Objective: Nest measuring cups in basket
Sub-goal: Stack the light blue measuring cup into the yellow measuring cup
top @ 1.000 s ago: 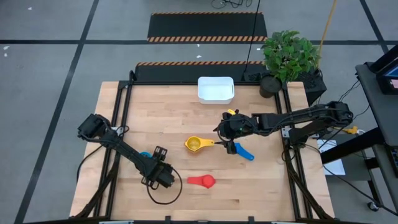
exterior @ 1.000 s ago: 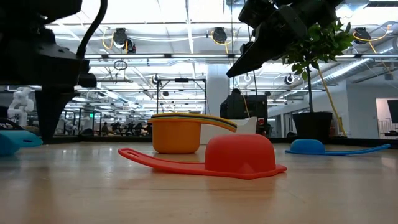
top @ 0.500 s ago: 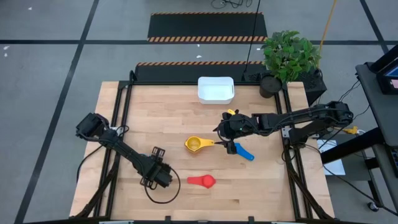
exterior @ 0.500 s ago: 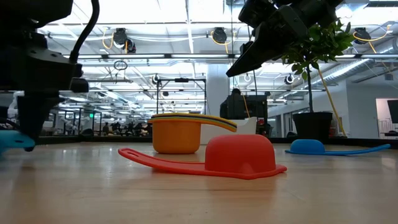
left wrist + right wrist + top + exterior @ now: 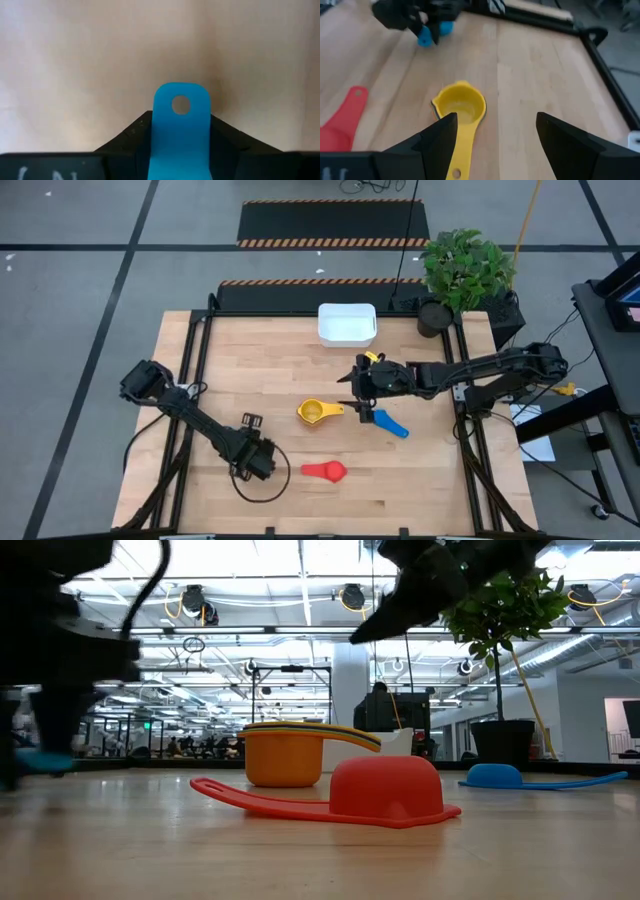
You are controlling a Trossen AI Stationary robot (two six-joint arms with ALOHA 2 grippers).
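Gripping a light blue cup's handle (image 5: 179,131), the left end effector (image 5: 180,135) sits near the table's (image 5: 420,480) front-left edge.

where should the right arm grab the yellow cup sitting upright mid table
By its flat handle, from above. The yellow cup stands upright with the handle sticking out level toward the right gripper, whose open jaws could likely straddle it. The round bowl looks wider and harder to pinch.

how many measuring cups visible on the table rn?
4: yellow plastic cup at table centre, nested colours possible; red cup inverted in front; dark blue cup beneath right gripper; light blue cup in left gripper.
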